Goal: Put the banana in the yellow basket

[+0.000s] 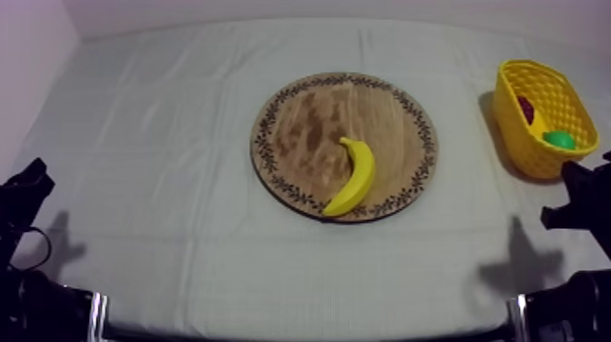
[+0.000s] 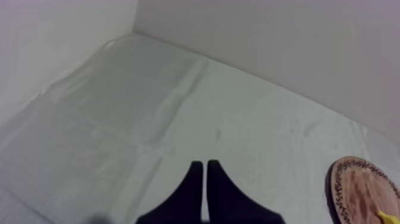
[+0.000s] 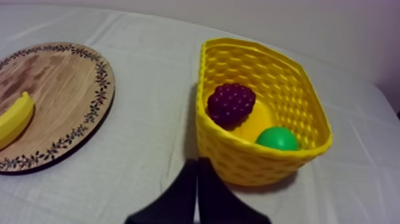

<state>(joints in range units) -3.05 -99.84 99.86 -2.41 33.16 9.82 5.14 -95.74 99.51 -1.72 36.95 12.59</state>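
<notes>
As seems, banana (image 1: pixel 355 177) beyond end effectors (image 2: pixel 204 164) (image 3: pixel 197 162).

one each: board (image 1: pixel 300 127), banana (image 1: pixel 355 175), basket (image 1: pixel 535 156), grape bunch (image 3: pixel 231 102), green fruit (image 3: pixel 277 138)

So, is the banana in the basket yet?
Not yet: the banana lies on the wooden board, apart from the yellow basket.

The top view looks down at a slant on the table (image 1: pixel 164 155). Each wrist view sits low, facing forward past its jaws: the left gripper (image 2: pixel 205 164) toward the far wall (image 2: pixel 268 47), the right gripper (image 3: pixel 198 162) close before the yellow basket (image 3: pixel 262 162). All three share the wooden board (image 1: pixel 309 127)
</notes>
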